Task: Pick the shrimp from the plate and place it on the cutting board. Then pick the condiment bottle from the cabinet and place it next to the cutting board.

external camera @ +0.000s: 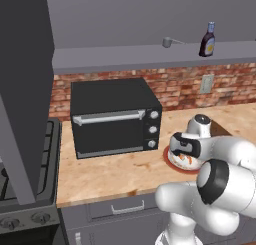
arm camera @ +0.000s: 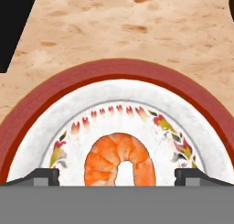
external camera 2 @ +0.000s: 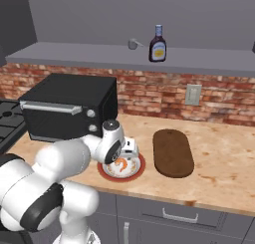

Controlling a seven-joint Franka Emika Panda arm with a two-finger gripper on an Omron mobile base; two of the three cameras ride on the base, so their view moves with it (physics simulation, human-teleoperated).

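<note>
The white arm bends forward and down over the counter, its two-finger gripper [arm camera: 117,176] hanging low above the round white plate with the wide red-brown rim [external camera 2: 140,172]. In the hand view the two dark fingertips [arm camera: 41,176] stand wide apart, one on each side of the small curled orange-pink shrimp [arm camera: 119,160], which lies on the plate's middle inside the faint patterned ring; the jaws hold nothing.

Just right of the plate, apart from it, lies the dark brown oblong wooden cutting board with rounded ends [external camera 2: 172,153], bare on top. To the left sits a black toaster oven with a silver handle [external camera 2: 67,107], close behind the arm's wrist.

Up on the long grey ledge of the wall cabinet [external camera 2: 74,54] stands the small dark condiment bottle with the pale blue cap and yellowish label [external camera 2: 158,44], upright, a small grey scoop-like item [external camera 2: 133,44] near it.

The counter is mottled tan stone [external camera 2: 224,158] against a red brick wall [external camera 2: 149,96], grey drawers below.
</note>
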